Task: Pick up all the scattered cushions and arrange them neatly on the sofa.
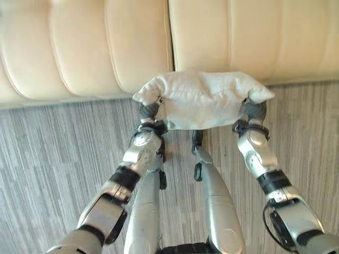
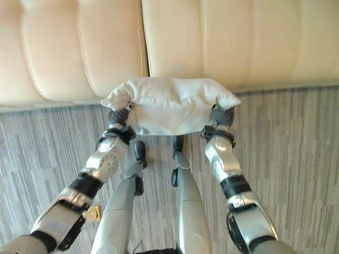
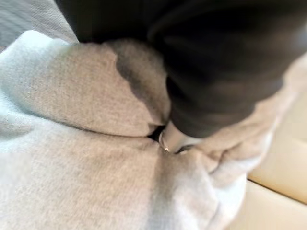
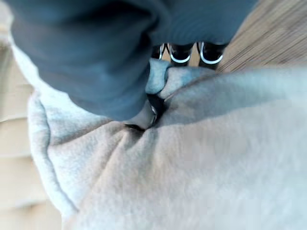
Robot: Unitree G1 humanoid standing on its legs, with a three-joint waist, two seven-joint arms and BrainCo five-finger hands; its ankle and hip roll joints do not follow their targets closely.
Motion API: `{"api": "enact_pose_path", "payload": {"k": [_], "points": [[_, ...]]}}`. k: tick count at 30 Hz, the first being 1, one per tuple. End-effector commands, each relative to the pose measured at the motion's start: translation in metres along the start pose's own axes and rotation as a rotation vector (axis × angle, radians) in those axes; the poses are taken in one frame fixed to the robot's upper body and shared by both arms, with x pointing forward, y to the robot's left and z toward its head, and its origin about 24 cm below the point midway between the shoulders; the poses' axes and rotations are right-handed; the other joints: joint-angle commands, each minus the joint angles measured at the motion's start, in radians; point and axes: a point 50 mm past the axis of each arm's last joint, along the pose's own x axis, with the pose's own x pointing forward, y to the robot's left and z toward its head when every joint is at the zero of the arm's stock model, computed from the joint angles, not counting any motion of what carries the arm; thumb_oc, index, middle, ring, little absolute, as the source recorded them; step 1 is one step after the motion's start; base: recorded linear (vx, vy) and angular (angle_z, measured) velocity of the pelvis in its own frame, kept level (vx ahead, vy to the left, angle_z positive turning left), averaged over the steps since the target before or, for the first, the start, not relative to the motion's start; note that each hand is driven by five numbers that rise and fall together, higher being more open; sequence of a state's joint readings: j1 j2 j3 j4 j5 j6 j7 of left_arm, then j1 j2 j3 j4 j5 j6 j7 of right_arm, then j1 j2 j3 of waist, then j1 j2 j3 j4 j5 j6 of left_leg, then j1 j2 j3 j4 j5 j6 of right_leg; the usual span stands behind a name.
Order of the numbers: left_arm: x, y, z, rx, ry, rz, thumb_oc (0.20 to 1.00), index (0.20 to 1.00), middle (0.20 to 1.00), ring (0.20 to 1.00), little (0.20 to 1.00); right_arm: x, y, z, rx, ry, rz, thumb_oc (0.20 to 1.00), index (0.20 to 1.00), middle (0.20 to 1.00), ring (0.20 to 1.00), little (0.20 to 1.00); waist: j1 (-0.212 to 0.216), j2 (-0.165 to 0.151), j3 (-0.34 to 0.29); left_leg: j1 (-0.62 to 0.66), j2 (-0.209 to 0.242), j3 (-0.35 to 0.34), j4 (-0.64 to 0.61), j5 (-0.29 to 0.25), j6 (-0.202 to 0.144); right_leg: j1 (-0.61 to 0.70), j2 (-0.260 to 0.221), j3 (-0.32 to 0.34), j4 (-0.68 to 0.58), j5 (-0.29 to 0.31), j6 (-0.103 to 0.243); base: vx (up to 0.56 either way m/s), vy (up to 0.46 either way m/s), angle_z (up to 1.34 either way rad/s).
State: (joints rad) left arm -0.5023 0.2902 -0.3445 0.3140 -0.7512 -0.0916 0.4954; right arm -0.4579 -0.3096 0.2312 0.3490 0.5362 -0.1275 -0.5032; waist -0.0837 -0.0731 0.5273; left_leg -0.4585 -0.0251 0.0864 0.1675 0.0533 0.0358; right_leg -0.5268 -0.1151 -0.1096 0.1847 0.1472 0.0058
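While I stand on the grey striped floor (image 1: pixel 47 153) facing the cream sofa (image 1: pixel 79 47), a white cushion (image 1: pixel 204 98) hangs between my two hands, lifted off the floor just in front of the sofa's lower edge. My left hand (image 1: pixel 150 112) has one end of the cushion and my right hand (image 1: pixel 254 112) the other, each dark wrist cover pressed up against the fabric, which bulges over both hands into rounded corners.

In the left wrist view, the cushion (image 3: pixel 86 158) creases sharply where my hand (image 3: pixel 216 72) digs in; a sliver of silver finger shows in the fold, curled into the cloth, with the sofa's cream panels just beyond. In the right wrist view, my right hand (image 4: pixel 96 57) likewise pinches a deep fold of the cushion (image 4: pixel 201 158), the fingers sunk into the fabric, with the sofa to one side and the striped floor to the other. So both hands are closed on the cushion, each gripping its own end.

The cushion sits level between the hands, near the seam where two sofa panels meet. No label, brand or writing can be read on the cushion, the sofa or the floor.
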Motion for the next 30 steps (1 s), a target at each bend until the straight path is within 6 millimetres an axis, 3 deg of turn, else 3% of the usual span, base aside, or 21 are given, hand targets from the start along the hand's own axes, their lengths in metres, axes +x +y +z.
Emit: {"api": "enact_pose_path", "payload": {"k": [1,5,8,9,12,15,17,19,20,22,23,24,25,30], "points": [[-0.017,-0.044,0.010,-0.007,-0.100,-0.228,0.200,0.200,0.200,0.200,0.200,-0.016,0.025,-0.007,-0.023,-0.009,0.181,0.200,0.200,0.200,0.200,0.200,0.039,0.038,-0.118,0.052,0.012,-0.047,-0.070,-0.044,-0.081,0.087,0.006,-0.037,-0.014,-0.189,0.075,0.16,0.028,0.01],[-0.038,0.004,-0.013,0.064,-0.053,-0.112,0.200,0.200,0.200,0.200,0.200,-0.041,0.003,-0.029,-0.093,0.050,0.206,0.200,0.200,0.200,0.200,0.200,0.056,0.046,-0.199,0.231,0.020,-0.037,-0.195,-0.024,-0.083,0.268,0.016,-0.056,-0.133,-0.166,0.093,0.14,0.036,0.08],[-0.052,0.031,-0.013,0.136,-0.071,-0.048,0.200,0.200,0.200,0.200,0.200,-0.048,-0.010,-0.023,-0.246,-0.010,0.234,0.200,0.200,0.200,0.200,0.200,0.067,0.051,-0.252,0.335,0.024,-0.028,-0.255,-0.020,-0.084,0.372,0.020,-0.067,-0.196,-0.157,0.104,0.11,0.058,-0.03],[-0.058,0.045,-0.004,0.249,-0.133,-0.032,0.200,0.200,0.200,0.200,0.200,-0.047,-0.017,-0.010,-0.352,-0.088,0.254,0.200,0.200,0.200,0.200,0.200,0.077,0.051,-0.285,0.375,0.021,-0.024,-0.255,-0.037,-0.081,0.422,0.017,-0.072,-0.220,-0.158,0.109,0.08,0.061,0.05],[-0.068,0.056,-0.004,0.314,-0.136,-0.027,0.200,0.200,0.200,0.200,0.200,-0.049,-0.021,0.001,-0.455,-0.150,0.274,0.200,0.200,0.200,0.200,0.200,0.099,0.046,-0.323,0.439,0.012,-0.022,-0.255,-0.064,-0.060,0.500,0.010,-0.075,-0.249,-0.164,0.120,0.15,0.123,0.08],[-0.073,0.058,-0.006,0.353,-0.125,-0.030,0.200,0.200,0.200,0.200,0.200,-0.056,-0.019,-0.004,-0.441,-0.128,0.298,0.200,0.200,0.200,0.200,0.200,0.109,0.040,-0.333,0.460,0.001,-0.024,-0.255,-0.080,-0.041,0.529,-0.002,-0.077,-0.254,-0.166,0.128,0.11,0.159,0.01],[-0.075,0.058,-0.011,0.363,-0.104,-0.033,0.200,0.200,0.200,0.200,0.200,-0.060,-0.020,-0.009,-0.436,-0.107,0.293,0.200,0.200,0.200,0.200,0.200,0.110,0.037,-0.329,0.457,-0.011,-0.029,-0.242,-0.093,-0.021,0.521,-0.013,-0.072,-0.217,-0.179,0.134,0.06,0.204,0.05],[-0.073,0.056,-0.013,0.368,-0.098,-0.027,0.200,0.200,0.200,0.200,0.200,-0.061,-0.021,-0.009,-0.426,-0.108,0.269,0.200,0.200,0.200,0.200,0.200,0.107,0.040,-0.310,0.445,-0.024,-0.042,-0.213,-0.110,0.001,0.473,-0.028,-0.058,-0.070,-0.215,0.138,0.02,0.265,0.04],[-0.071,0.056,-0.012,0.375,-0.106,-0.014,0.200,0.200,0.200,0.200,0.200,-0.062,-0.019,-0.009,-0.415,-0.113,0.264,0.200,0.200,0.200,0.200,0.200,0.104,0.048,-0.281,0.458,-0.029,-0.040,-0.208,-0.122,0.023,0.387,-0.049,-0.056,0.103,-0.189,0.141,-0.02,0.248,0.06],[-0.071,0.056,-0.011,0.380,-0.109,-0.012,0.200,0.200,0.200,0.200,0.200,-0.061,-0.017,-0.008,-0.419,-0.121,0.267,0.200,0.200,0.200,0.200,0.200,0.107,0.044,-0.266,0.463,-0.037,-0.029,-0.210,-0.124,0.033,0.335,-0.062,-0.042,0.201,-0.171,0.146,-0.03,0.143,-0.08],[-0.069,0.053,-0.011,0.389,-0.117,-0.011,0.200,0.200,0.200,0.200,0.200,-0.060,-0.015,-0.006,-0.431,-0.136,0.265,0.200,0.200,0.200,0.200,0.200,0.099,0.046,-0.236,0.474,-0.034,-0.027,-0.223,-0.123,0.029,0.252,-0.026,-0.022,0.248,-0.184,0.139,0.06,0.011,-0.42],[-0.064,0.051,-0.006,0.388,-0.141,-0.001,0.200,0.200,0.200,0.200,0.200,-0.051,-0.014,0.001,-0.443,-0.166,0.244,0.200,0.200,0.200,0.200,0.200,0.116,0.031,-0.219,0.492,-0.038,0.007,-0.247,-0.125,0.016,0.184,-0.002,-0.076,0.086,-0.156,0.139,0.13,-0.031,-0.34],[-0.062,0.051,-0.005,0.391,-0.146,0.002,0.200,0.200,0.200,0.200,0.200,-0.048,-0.015,0.004,-0.452,-0.177,0.233,0.200,0.200,0.200,0.200,0.200,0.116,0.025,-0.216,0.502,-0.041,0.011,-0.250,-0.130,0.009,0.188,0.021,-0.091,-0.004,-0.131,0.148,0.14,-0.077,-0.40],[-0.055,0.048,-0.001,0.415,-0.172,0.011,0.200,0.200,0.200,0.200,0.200,-0.045,-0.025,0.006,-0.481,-0.181,0.183,0.200,0.200,0.200,0.200,0.200,0.093,0.003,-0.228,0.553,-0.052,-0.004,-0.242,-0.174,-0.016,0.214,0.078,-0.107,-0.262,-0.065,0.172,0.28,-0.132,-0.03]]}}
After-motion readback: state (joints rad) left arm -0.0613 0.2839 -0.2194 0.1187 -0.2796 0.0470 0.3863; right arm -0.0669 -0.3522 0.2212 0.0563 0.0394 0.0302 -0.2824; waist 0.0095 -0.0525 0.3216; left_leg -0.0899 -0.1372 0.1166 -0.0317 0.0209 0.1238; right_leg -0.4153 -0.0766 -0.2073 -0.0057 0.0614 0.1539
